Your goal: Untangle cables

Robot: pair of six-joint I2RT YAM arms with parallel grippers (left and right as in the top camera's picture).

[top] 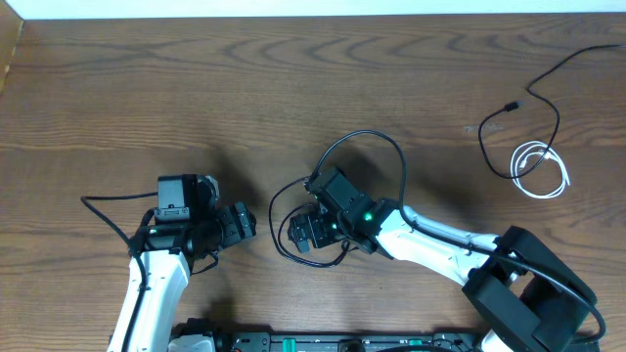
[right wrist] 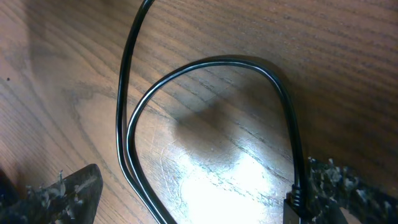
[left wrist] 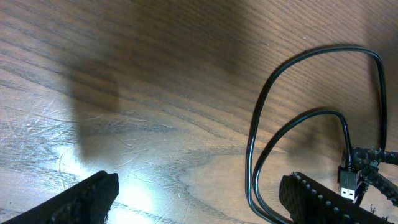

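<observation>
Loop of black cable (right wrist: 217,60) under right hand (top: 301,235), released; left hand (top: 246,223) released too.
Pinch near plug (left wrist: 348,180), pull straight, slowly.

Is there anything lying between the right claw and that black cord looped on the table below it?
Nothing visible does. The right gripper hangs open directly over the looped black cable. The wrist view shows only bare table around the loop, with no other object in the gap between the fingers.

Bench (top: 196,98) reads as dark grained wood, lightly scratched, catching glare; the black cable (right wrist: 205,61) shines smooth, glossy.
</observation>
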